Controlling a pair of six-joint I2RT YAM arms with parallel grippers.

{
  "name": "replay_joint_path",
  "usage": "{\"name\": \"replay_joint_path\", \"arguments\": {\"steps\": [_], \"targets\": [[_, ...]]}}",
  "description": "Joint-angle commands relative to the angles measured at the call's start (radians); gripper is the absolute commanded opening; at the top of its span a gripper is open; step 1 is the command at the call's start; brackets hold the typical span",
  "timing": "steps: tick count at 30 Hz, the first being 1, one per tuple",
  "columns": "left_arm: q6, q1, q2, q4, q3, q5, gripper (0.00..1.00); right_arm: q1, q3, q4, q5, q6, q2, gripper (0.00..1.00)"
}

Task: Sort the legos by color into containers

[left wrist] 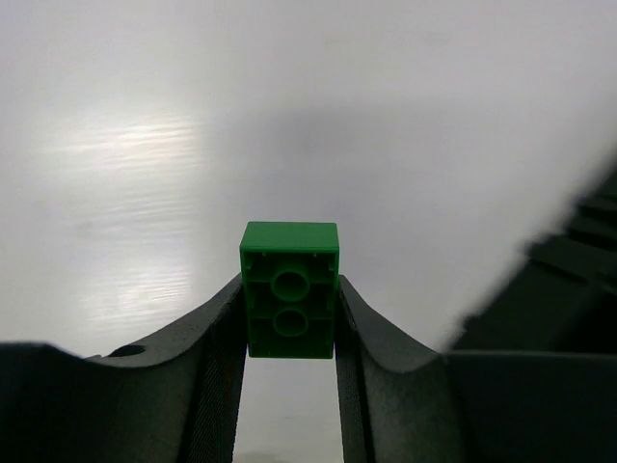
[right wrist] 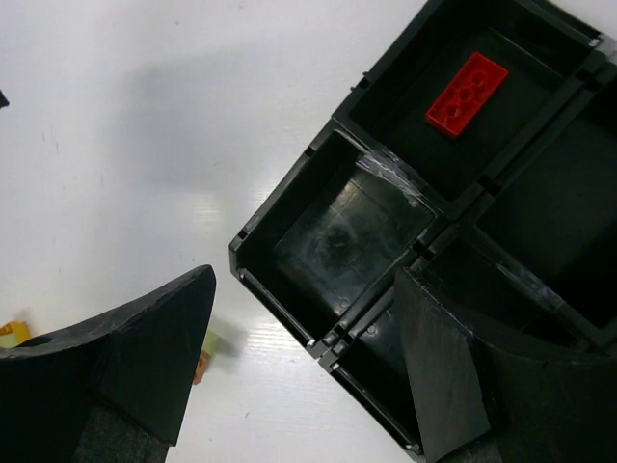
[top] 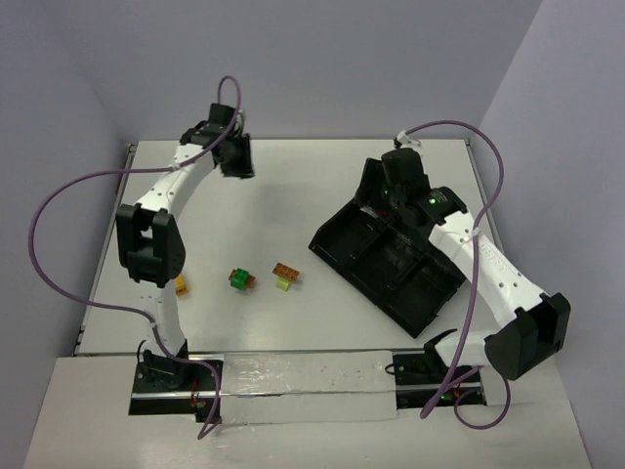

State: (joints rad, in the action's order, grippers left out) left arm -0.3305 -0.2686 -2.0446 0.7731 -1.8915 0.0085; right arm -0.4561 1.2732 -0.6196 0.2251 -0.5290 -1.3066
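Observation:
My left gripper [top: 235, 156] hangs over the far left of the table, and in the left wrist view its jaws [left wrist: 289, 289] are shut on a green lego [left wrist: 289, 275], underside facing the camera. Loose legos lie on the table: a green one on a red-orange one [top: 239, 279], an orange-brown one on a pale yellow-green one [top: 286, 275], and a yellow one [top: 180, 284] half hidden by the left arm. The black divided tray [top: 430, 293] sits at the right. My right gripper [right wrist: 307, 280] stands open above its far end. A red lego [right wrist: 467, 89] lies in one compartment.
Purple cables loop off both arms. A clear plastic strip [top: 303, 383] lies along the near edge between the arm bases. The tray's dark edge [left wrist: 569, 280] shows blurred at the right of the left wrist view. Walls close in the table at the back and both sides.

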Motion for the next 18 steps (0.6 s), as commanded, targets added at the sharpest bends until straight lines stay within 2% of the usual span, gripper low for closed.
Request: {"name": "replay_joint_path", "arguments": {"steps": [1, 4, 8, 18], "targets": [[-0.025, -0.203, 0.054, 0.043, -0.119, 0.101, 0.0, 0.003, 0.004, -0.004, 0.266, -0.025, 0.137, 0.82], [-0.056, -0.339, 0.051, 0.028, -0.132, 0.104, 0.0, 0.046, 0.026, -0.017, 0.335, 0.014, 0.212, 0.82], [-0.103, -0.437, 0.025, -0.039, -0.136, 0.096, 0.0, 0.091, 0.052, -0.03, 0.331, 0.021, 0.281, 0.85], [-0.15, -0.548, -0.107, -0.1, -0.192, 0.165, 0.0, 0.104, 0.111, -0.056, 0.336, 0.036, 0.348, 0.86]]}}
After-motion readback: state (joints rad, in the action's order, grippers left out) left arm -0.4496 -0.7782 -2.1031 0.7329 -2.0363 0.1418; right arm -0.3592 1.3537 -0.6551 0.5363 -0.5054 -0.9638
